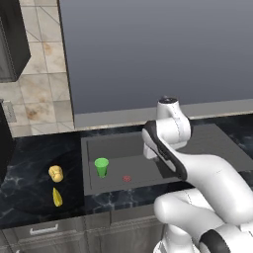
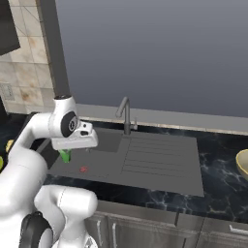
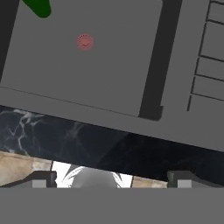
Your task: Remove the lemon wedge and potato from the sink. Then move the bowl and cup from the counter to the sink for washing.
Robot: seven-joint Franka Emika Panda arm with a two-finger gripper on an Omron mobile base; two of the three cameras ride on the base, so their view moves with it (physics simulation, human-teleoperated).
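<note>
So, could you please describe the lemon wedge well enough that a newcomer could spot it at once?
Start at the dark grey sink and look to the black counter on its left. Two yellow items lie there; the lemon wedge is the nearer one, slim and pointed, unlike the rounder potato behind it.

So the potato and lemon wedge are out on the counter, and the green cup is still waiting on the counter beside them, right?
Not quite. The potato and lemon wedge do lie on the counter, but the left base view shows the green cup standing inside the sink.

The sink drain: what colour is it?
Red; the drain shows best in the hand view, in the sink.
</note>
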